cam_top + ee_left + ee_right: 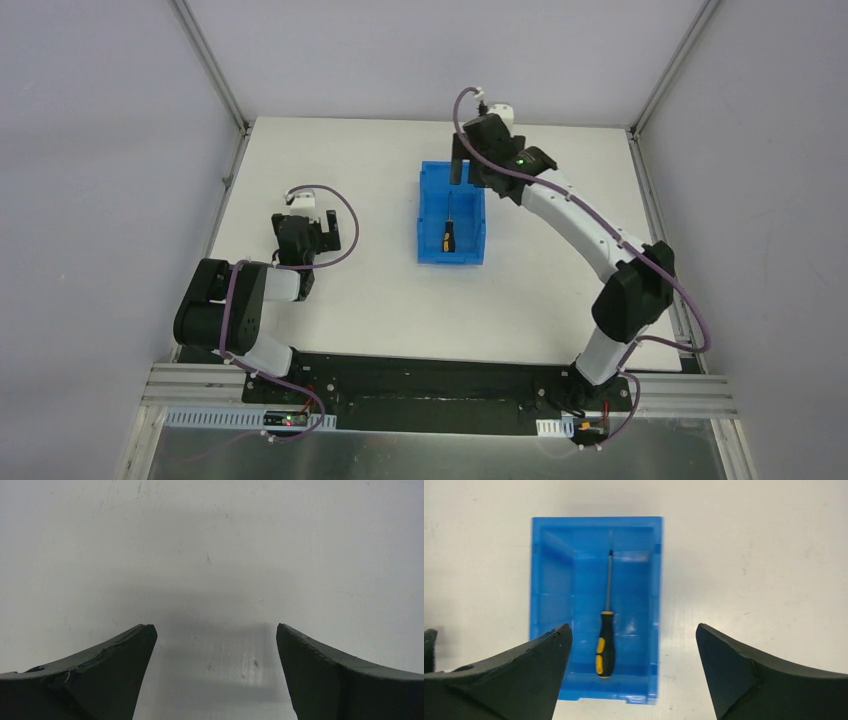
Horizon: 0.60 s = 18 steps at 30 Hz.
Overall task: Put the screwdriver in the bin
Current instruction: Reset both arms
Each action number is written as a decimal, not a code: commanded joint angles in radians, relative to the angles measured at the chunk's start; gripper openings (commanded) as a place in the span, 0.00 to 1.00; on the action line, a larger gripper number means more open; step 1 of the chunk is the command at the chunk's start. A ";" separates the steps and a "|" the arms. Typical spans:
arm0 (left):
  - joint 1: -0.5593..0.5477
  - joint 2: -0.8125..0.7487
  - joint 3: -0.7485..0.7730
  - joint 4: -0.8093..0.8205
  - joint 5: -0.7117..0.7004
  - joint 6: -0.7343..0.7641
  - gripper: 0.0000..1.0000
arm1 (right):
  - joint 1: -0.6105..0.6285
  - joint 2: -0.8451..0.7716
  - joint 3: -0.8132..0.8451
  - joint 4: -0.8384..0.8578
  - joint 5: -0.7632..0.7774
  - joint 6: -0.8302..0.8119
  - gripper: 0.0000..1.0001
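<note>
The right arm [590, 225] is reaching out over the table [340, 160], elbow bent, holding the right gripper [458, 170] above the far end of the bin [544, 580], jaws spread wide with nothing between them. The screwdriver [605, 635] is lying flat on the bin's floor, below the jaws and apart from them, handle toward the arm bases. The left arm [225, 305] is sitting folded at the left, the left gripper [215, 627] likewise released over bare tabletop.

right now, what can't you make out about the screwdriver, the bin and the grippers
- Right wrist view: one finger of the right gripper hides the bin's near left corner.
- Top view: that gripper covers the bin's far end; the screwdriver tip is too small to see.
- Left wrist view: only the left gripper and table show; bin and screwdriver lie outside the frame.
</note>
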 commanded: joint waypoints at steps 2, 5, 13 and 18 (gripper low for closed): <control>0.012 -0.014 0.003 0.029 0.009 -0.006 0.99 | -0.145 -0.153 -0.086 -0.001 0.001 -0.060 0.99; 0.012 -0.014 0.003 0.029 0.009 -0.006 0.99 | -0.246 -0.214 -0.150 0.011 -0.059 -0.079 0.99; 0.012 -0.013 0.003 0.029 0.010 -0.006 0.99 | -0.469 -0.296 -0.223 -0.006 -0.193 -0.213 0.98; 0.012 -0.013 0.003 0.029 0.010 -0.006 0.99 | -0.600 -0.302 -0.231 -0.028 -0.291 -0.259 0.98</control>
